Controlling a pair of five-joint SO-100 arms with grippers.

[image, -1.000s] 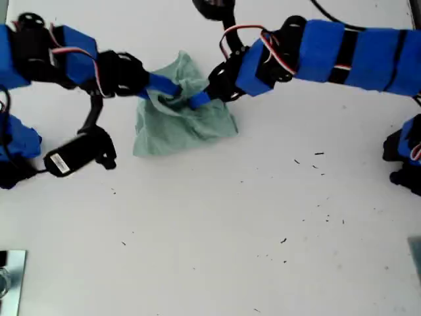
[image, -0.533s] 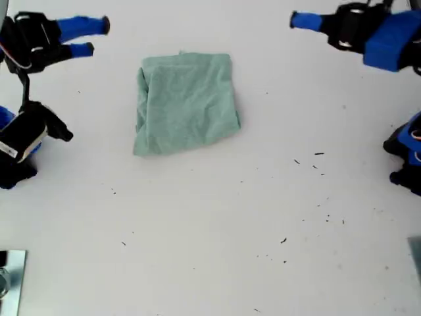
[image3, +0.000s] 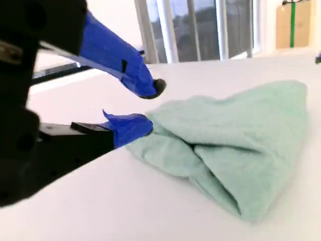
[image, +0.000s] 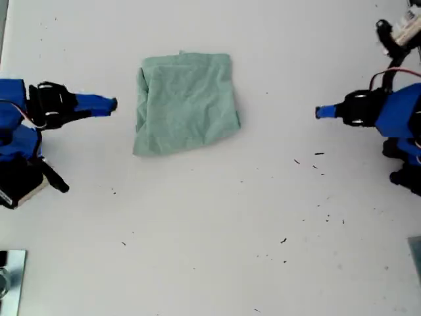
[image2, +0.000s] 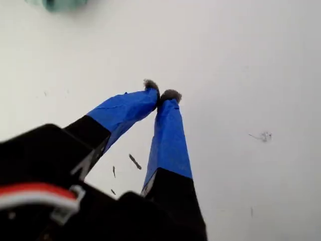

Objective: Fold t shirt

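Exterior view — t shirt folded, flat on table.

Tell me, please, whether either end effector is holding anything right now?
Nothing is held: the t shirt lies free on the table, my first end effector shut empty, my second open beside it.

Ext. cam overhead; wrist cams low; share t shirt.

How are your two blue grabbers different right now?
My first gripper is pinched shut, its tips touching; my second gripper is open with a gap. My first gripper sits over bare table, far from the t shirt; my second gripper points at it from close by. Both are blue-taped and hold nothing.
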